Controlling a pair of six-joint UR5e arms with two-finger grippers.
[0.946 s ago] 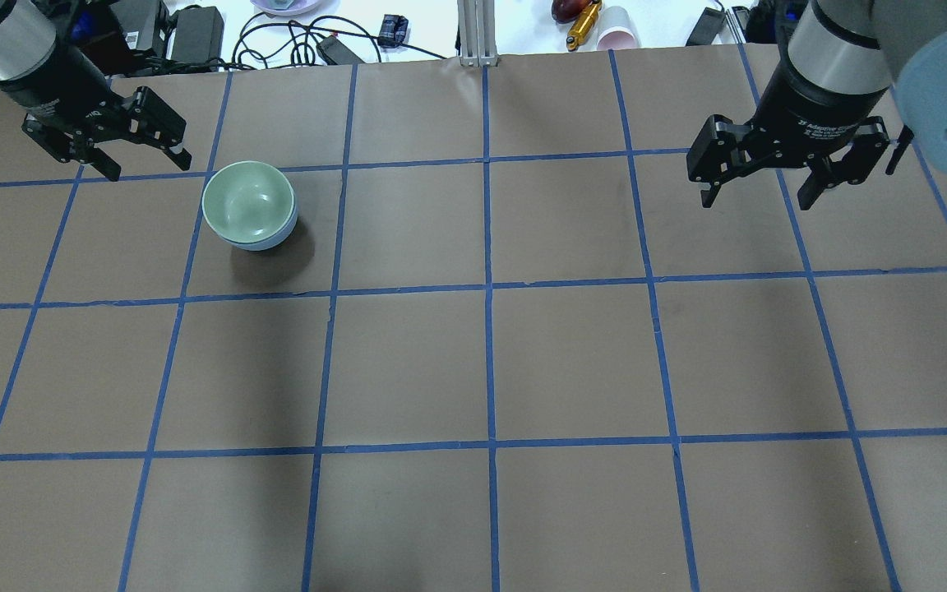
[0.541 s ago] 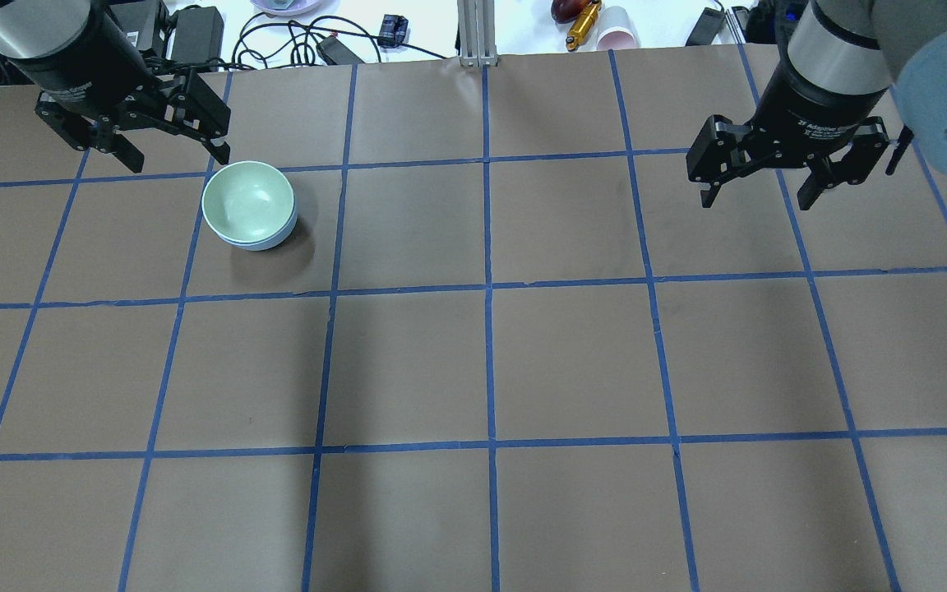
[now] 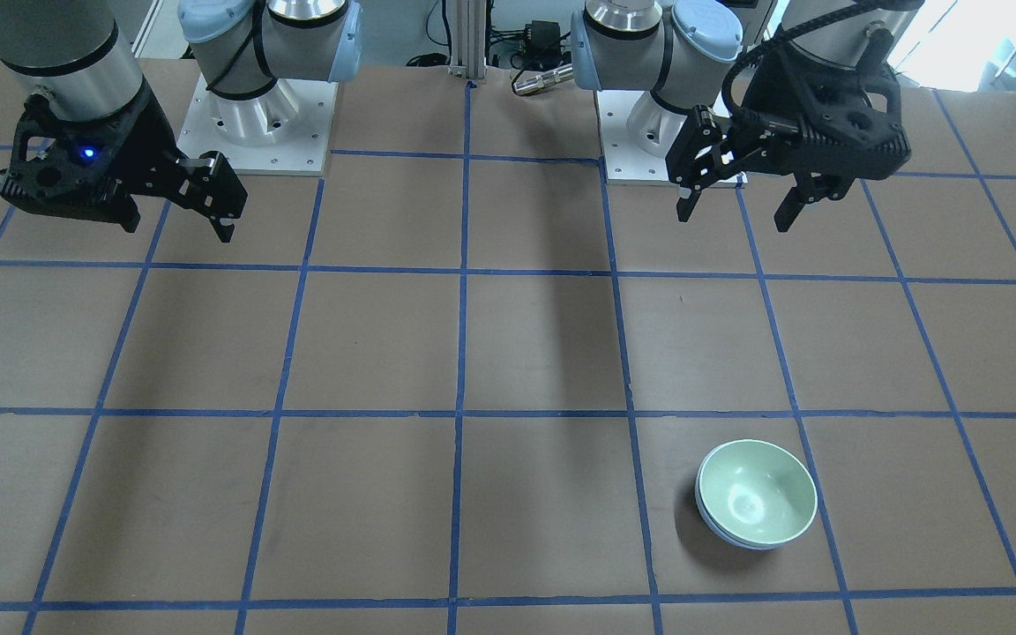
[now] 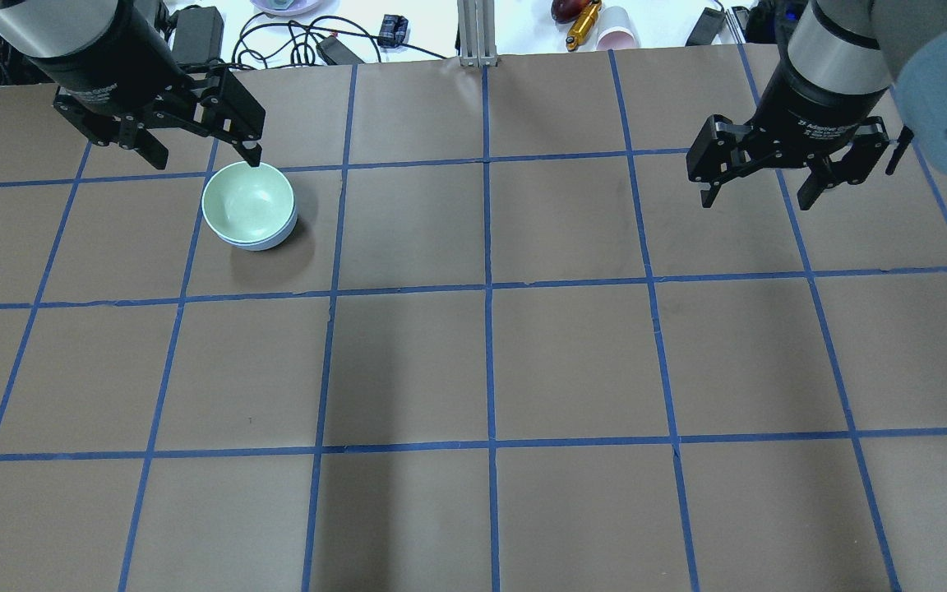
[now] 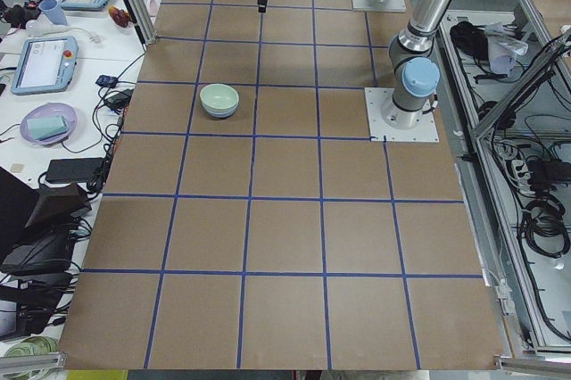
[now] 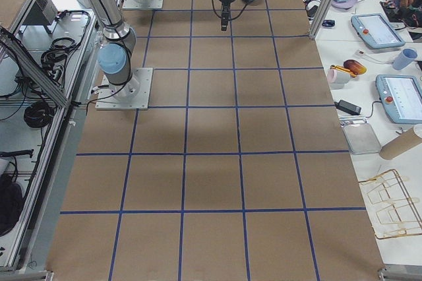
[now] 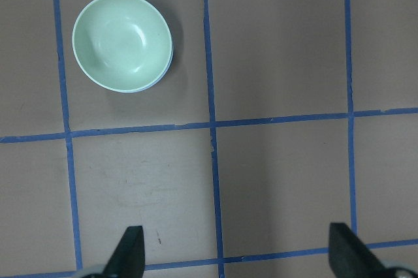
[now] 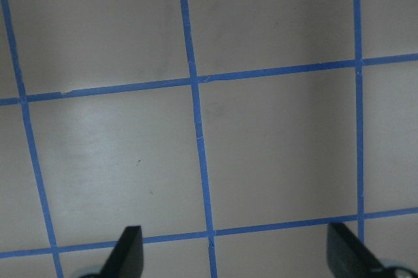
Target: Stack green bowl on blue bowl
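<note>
The green bowl (image 4: pixel 247 200) sits nested in the blue bowl (image 4: pixel 266 244), on the left, near the left gripper (image 4: pixel 205 158), spread and empty. The right gripper (image 4: pixel 757 201), also spread, hangs well apart.

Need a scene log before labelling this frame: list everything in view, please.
green bowl: one, pale mint green, nested in the blue bowl on the robot's left side of the table, toward the far edge
blue bowl: one, periwinkle, under the green bowl, only a sliver of its wall showing
table: one, brown cover with a blue tape grid
pink cup: one, pale pink, on the white bench beyond the far edge
cables and power bricks: several, black, same bench
left tool: one, black, open and empty, raised and apart from the bowls
right tool: one, black, open and empty, above bare table on the right side
</note>
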